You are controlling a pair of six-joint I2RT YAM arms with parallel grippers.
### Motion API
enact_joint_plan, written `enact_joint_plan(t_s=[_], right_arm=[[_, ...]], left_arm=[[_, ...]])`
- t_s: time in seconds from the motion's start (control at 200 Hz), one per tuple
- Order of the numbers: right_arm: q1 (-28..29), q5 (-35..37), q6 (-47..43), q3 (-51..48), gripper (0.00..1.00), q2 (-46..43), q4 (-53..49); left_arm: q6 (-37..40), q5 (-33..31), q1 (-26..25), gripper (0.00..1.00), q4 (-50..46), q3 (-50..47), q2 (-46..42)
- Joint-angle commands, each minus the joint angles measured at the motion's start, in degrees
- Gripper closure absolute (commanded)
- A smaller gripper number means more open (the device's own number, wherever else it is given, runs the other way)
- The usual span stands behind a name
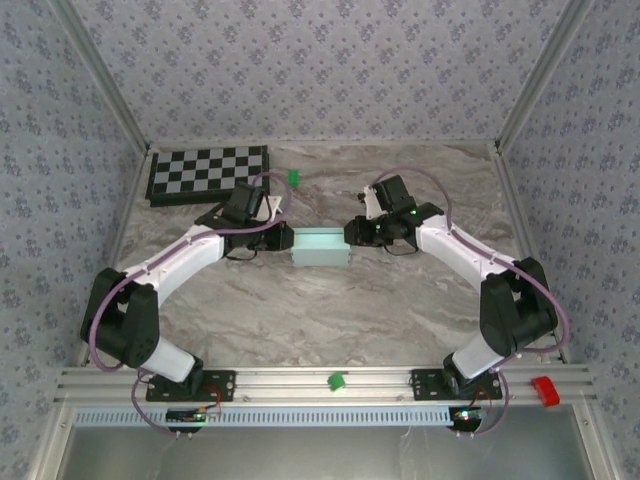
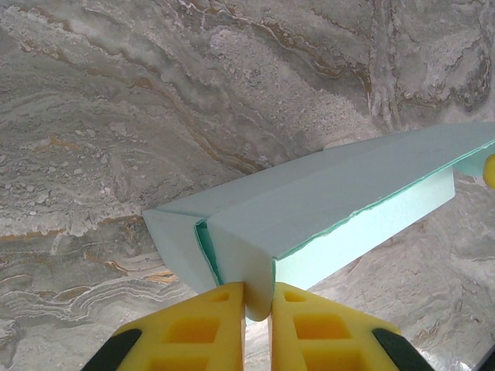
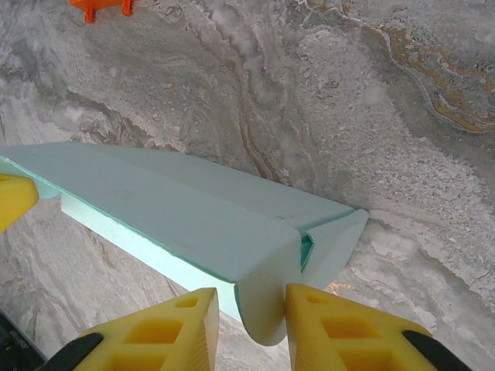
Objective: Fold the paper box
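Note:
The paper box (image 1: 320, 247) is a pale light-blue, partly folded long box lying mid-table between both arms. In the left wrist view the paper box (image 2: 332, 193) has its lid lifted, with a lit gap under the lid. My left gripper (image 2: 257, 287) is shut on the rounded end flap, both yellow fingers pressing it. At the other end of the paper box (image 3: 178, 209), my right gripper (image 3: 251, 295) stands open around the other end flap. Its right finger (image 3: 325, 317) touches the flap and a gap shows on the left side. From above, the left gripper (image 1: 283, 238) and right gripper (image 1: 352, 232) meet the box ends.
A black-and-white checkerboard (image 1: 208, 175) lies at the back left. A small green piece (image 1: 294, 178) sits behind the box, and another green piece (image 1: 337, 381) rests on the front rail. A red piece (image 1: 544, 391) is at the front right, and an orange piece (image 3: 100, 8) on the marble.

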Motion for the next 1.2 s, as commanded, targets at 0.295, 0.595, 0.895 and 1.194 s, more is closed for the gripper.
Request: enact_joint_plan(t_s=[0.295,0.595,0.895,1.194], right_arm=[[0.6,-1.5,0.2,3.0,0.7,1.1,-2.6],[0.3,-3.3,1.8,3.3,0.66,2.4,-3.3],[-0.1,-5.0,3.1,5.1,0.65,2.6,-3.2],[-0.2,-6.7,3.9,5.5,0.65,3.3,-2.9]], left_arm=[[0.0,-0.7,-0.7,0.85,-1.4,1.1,0.3],[0.1,-0.8,-0.9,0.85,-1.4,1.1,0.6],[0.0,-0.8,-1.0,0.85,-1.4,1.2,0.7],[-0.1,-0.8,-1.1,0.84,-1.1,1.2,0.9]])
